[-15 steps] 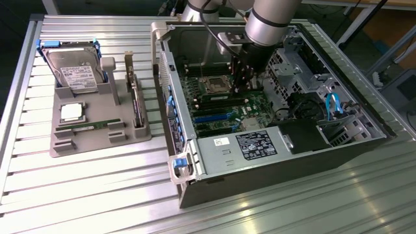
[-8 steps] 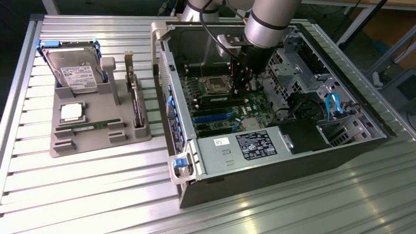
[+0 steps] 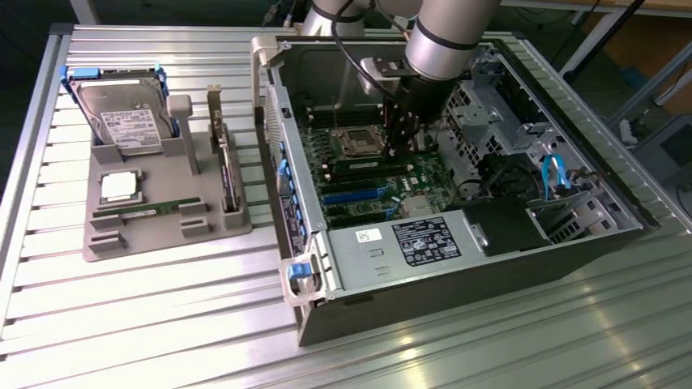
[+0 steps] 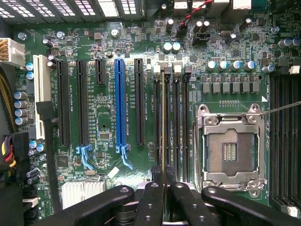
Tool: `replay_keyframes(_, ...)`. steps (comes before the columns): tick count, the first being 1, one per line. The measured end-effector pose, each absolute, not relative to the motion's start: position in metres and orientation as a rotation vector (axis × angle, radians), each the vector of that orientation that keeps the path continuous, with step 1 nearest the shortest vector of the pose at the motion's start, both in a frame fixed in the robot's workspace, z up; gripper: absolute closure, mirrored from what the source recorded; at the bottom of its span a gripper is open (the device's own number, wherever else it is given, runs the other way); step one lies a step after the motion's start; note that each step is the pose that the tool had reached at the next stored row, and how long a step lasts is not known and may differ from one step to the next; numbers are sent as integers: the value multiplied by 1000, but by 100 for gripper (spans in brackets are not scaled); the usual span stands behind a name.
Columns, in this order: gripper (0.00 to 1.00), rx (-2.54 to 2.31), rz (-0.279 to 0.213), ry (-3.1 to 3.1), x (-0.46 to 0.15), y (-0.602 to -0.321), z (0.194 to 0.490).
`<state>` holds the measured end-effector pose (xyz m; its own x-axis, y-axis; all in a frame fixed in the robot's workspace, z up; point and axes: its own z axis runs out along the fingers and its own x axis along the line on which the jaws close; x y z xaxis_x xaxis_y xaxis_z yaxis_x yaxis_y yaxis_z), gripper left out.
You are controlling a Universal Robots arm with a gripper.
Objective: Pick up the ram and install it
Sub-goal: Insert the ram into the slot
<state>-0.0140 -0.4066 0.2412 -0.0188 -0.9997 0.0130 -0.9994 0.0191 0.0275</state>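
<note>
exterior view: high, oblique, far from computer case [image 3: 454, 296] | wrist view: close, straight down on its motherboard [image 4: 106, 101] | shared: motherboard

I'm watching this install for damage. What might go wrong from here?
The ram, pinched edge-on in the tool, is at the closely spaced memory slots; slightly off line, it may jam on a slot wall. The open processor socket lies right beside them; a slip might hurt its bare contacts.
</note>
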Motion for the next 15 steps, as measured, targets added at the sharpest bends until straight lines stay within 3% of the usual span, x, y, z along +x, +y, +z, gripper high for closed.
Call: replay_keyframes(15,88,2181,-15,-2222,-15,-410,241)
